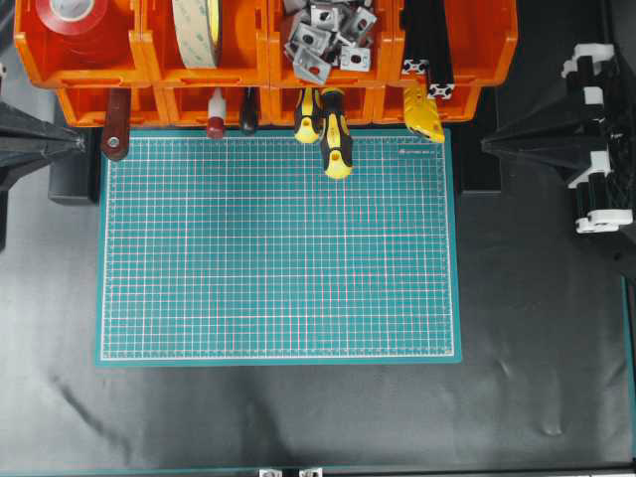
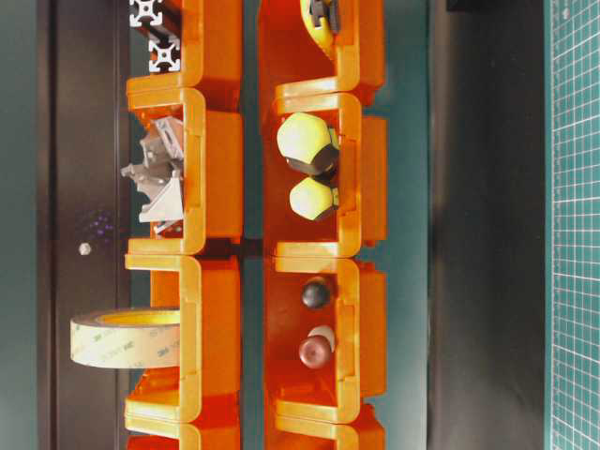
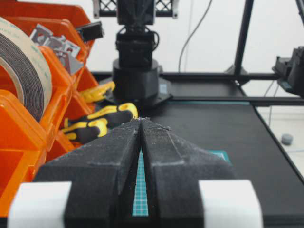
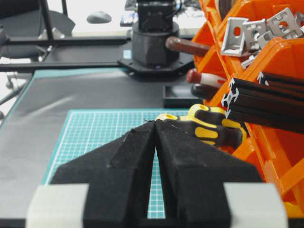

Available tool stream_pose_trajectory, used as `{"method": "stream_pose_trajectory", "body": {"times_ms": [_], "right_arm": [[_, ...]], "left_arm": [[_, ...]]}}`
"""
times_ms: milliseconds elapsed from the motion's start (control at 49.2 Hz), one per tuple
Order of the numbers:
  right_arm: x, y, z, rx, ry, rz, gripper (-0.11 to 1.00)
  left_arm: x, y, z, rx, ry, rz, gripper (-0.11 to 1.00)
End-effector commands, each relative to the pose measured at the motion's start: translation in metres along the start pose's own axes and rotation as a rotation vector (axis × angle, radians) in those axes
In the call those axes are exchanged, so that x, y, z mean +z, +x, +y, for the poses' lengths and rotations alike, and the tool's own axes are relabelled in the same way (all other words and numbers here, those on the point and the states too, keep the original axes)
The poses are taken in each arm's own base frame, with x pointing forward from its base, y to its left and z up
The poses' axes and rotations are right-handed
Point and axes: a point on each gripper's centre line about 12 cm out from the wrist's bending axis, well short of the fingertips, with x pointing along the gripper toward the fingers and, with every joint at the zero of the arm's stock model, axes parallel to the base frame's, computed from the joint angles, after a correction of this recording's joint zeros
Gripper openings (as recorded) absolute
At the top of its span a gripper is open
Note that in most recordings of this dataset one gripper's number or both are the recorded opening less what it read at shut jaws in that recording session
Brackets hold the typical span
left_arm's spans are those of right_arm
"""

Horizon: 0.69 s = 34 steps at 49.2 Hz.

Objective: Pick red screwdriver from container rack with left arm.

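The red screwdriver (image 1: 216,117) sticks handle-first out of a front bin of the orange container rack (image 1: 149,62), its white band just behind the red end. It also shows in the table-level view (image 2: 317,350) and the right wrist view (image 4: 209,78). In the left wrist view it is hidden behind the rack (image 3: 28,135). My left gripper (image 1: 81,142) is shut and empty at the mat's left edge, left of the screwdriver; its jaws meet at the tips (image 3: 141,119). My right gripper (image 1: 484,146) is shut and empty at the right (image 4: 155,121).
Two yellow-and-black screwdrivers (image 1: 336,139), a black handle (image 1: 248,114) and a dark-red flat handle with a hole (image 1: 115,129) also jut from the front bins. The back bins hold tape rolls (image 1: 199,30), metal brackets (image 1: 323,35) and black extrusions (image 1: 427,50). The green cutting mat (image 1: 278,248) lies in front.
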Motion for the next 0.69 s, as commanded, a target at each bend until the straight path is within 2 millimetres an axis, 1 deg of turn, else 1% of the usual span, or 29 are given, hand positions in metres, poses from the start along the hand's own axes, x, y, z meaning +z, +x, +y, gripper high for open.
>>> {"method": "stream_pose_trajectory", "body": {"times_ms": [0, 20, 61, 81, 142, 203, 346, 549, 590, 671], "right_arm": [[0.007, 0.003, 0.001, 0.004, 0.016, -0.015, 0.02], [0.008, 0.003, 0.001, 0.007, 0.021, -0.018, 0.02], [0.011, 0.003, 0.001, 0.006, 0.038, -0.026, 0.01], [0.012, 0.003, 0.001, 0.006, 0.055, -0.029, 0.01], [0.014, 0.003, 0.001, 0.006, 0.088, -0.035, 0.00], [0.015, 0.003, 0.002, 0.009, 0.119, -0.035, 0.00], [0.014, 0.003, 0.002, 0.012, 0.172, -0.028, 0.00], [0.012, 0.003, 0.004, 0.020, 0.243, -0.007, 0.00], [0.012, 0.002, 0.004, 0.022, 0.256, -0.003, 0.00], [0.012, 0.002, 0.005, 0.024, 0.258, 0.000, 0.00]], "left_arm": [[0.019, 0.003, -0.008, -0.045, -0.011, -0.046, 0.06], [0.023, 0.003, -0.008, -0.046, -0.020, -0.053, 0.06], [0.031, 0.004, -0.009, -0.051, -0.049, -0.071, 0.09], [0.036, 0.004, -0.009, -0.053, -0.058, -0.081, 0.09], [0.046, 0.005, -0.010, -0.057, -0.074, -0.096, 0.00], [0.055, 0.006, -0.012, -0.064, -0.076, -0.090, 0.00], [0.069, 0.009, -0.013, -0.065, -0.068, 0.005, 0.00], [0.111, 0.001, -0.012, -0.057, 0.008, 0.055, 0.00], [0.115, 0.001, -0.012, -0.060, 0.033, 0.086, 0.00], [0.117, 0.002, -0.013, -0.068, 0.077, 0.184, 0.00]]}}
